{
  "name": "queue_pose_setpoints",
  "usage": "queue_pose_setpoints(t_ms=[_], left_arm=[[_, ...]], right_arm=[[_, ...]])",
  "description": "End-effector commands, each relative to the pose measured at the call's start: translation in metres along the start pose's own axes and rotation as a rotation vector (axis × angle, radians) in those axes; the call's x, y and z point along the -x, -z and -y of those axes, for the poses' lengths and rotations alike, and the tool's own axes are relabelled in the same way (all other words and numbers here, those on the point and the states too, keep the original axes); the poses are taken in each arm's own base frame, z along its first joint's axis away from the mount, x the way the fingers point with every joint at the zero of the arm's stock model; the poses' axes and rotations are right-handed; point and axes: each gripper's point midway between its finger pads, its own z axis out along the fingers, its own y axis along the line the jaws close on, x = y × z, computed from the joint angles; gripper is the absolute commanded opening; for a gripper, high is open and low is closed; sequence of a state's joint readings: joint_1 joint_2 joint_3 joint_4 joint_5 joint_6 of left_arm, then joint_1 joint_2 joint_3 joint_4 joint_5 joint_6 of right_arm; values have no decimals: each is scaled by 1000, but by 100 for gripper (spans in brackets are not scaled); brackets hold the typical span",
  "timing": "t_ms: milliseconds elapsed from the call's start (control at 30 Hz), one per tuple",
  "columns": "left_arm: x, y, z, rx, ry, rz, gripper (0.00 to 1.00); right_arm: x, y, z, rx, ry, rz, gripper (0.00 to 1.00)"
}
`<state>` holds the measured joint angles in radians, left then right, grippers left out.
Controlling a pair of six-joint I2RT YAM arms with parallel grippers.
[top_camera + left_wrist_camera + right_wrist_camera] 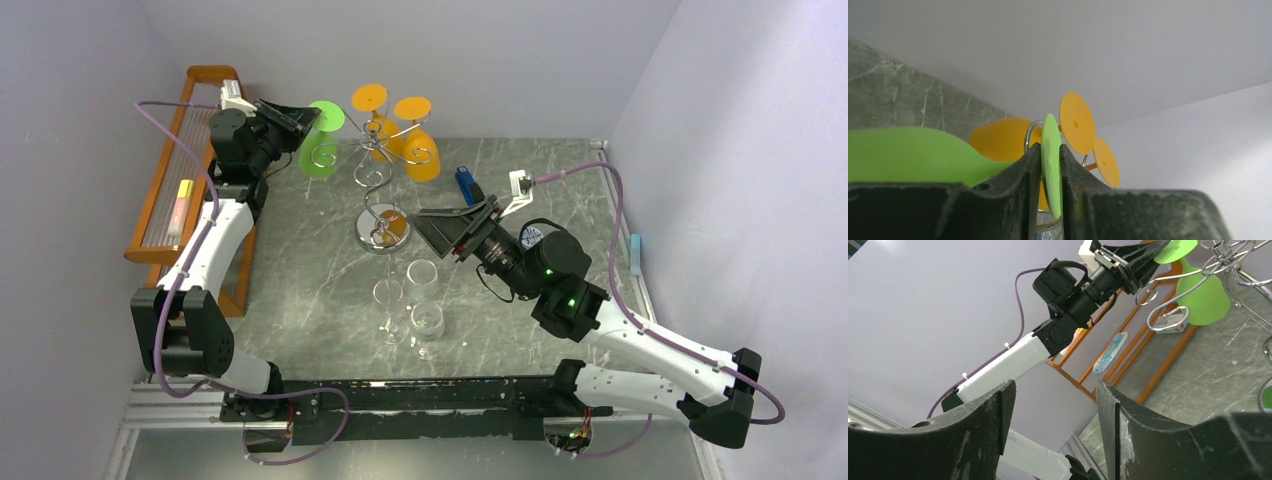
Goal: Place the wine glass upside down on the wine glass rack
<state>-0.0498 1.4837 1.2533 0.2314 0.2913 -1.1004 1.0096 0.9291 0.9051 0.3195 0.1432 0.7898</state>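
Green plastic, foot up and bowl down: the green wine glass [321, 158] is seen hanging at the left side of the twisted chrome rack [372, 180], its flat round foot pinched edge-on in the narrow jaws of the left gripper [1050, 148]. The task is judged nearly done, with only release and withdrawal left. Two glossy orange glasses [424, 152] are hung alongside. Three clear glasses [426, 320] are stood on the marbled grey desk [300, 270]. The right gripper [1054, 386] is held wide and empty.
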Motion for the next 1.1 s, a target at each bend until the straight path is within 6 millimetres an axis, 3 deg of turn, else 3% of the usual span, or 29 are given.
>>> queue_pose_setpoints(t_ms=[0, 200, 367, 633, 767, 933, 1067], left_arm=[[7, 8, -2, 28, -53, 16, 26], [10, 13, -11, 88, -135, 22, 43], [15, 29, -13, 141, -225, 34, 60], [34, 80, -3, 266, -458, 70, 80], [33, 112, 0, 303, -574, 46, 92], [16, 145, -1, 294, -685, -36, 93], [5, 168, -11, 308, -727, -61, 92]], right_arm=[[0, 3, 5, -19, -6, 5, 63], [-4, 1, 12, -67, -3, -20, 64], [-12, 0, 26, -144, 8, -64, 64], [-28, 6, 52, -268, 159, -193, 67], [-41, 11, 66, -295, 286, -289, 67], [-63, 10, 77, -284, 402, -437, 66], [-89, 6, 79, -232, 463, -581, 58]])
